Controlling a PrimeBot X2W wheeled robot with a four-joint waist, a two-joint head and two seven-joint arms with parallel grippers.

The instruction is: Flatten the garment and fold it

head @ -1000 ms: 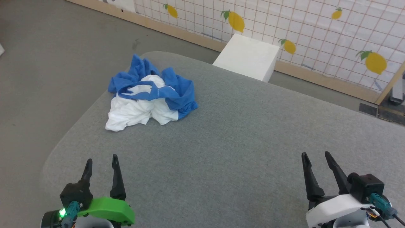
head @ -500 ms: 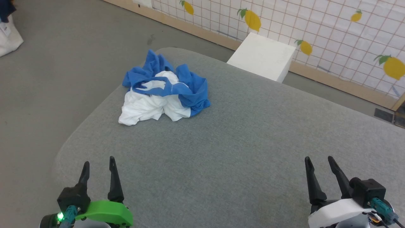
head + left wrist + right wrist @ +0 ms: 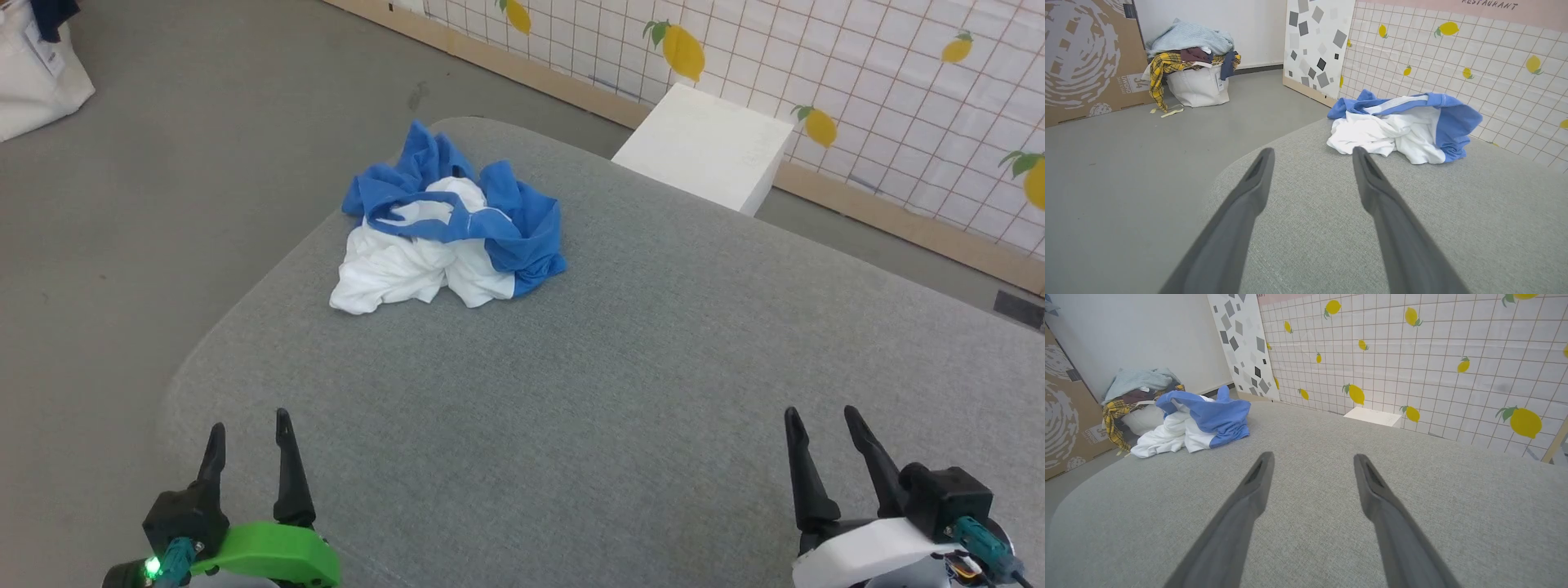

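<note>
The garment [image 3: 445, 233] lies crumpled in a heap near the far left corner of the grey padded table [image 3: 620, 384], white body bunched in front, royal-blue sleeves and neck trim on top. It also appears ahead of the left fingers [image 3: 1400, 126] and far left in the right wrist view [image 3: 1194, 420]. My left gripper [image 3: 249, 425] hovers open near the table's front left edge, well short of the heap. My right gripper [image 3: 820, 415] hovers open at the front right, nothing between its fingers. The bear print is hidden in the folds.
A white box [image 3: 706, 147] stands on the floor behind the table, against the lemon-patterned tiled wall [image 3: 816, 57]. A white bag piled with clothes [image 3: 1192, 69] sits on the floor to the left, beside a large cardboard panel [image 3: 1086, 57]. Grey floor surrounds the table.
The whole head view has shifted, so the camera turned left; the garment has not moved on the table. Both grippers sit slightly lower in the picture, still open.
</note>
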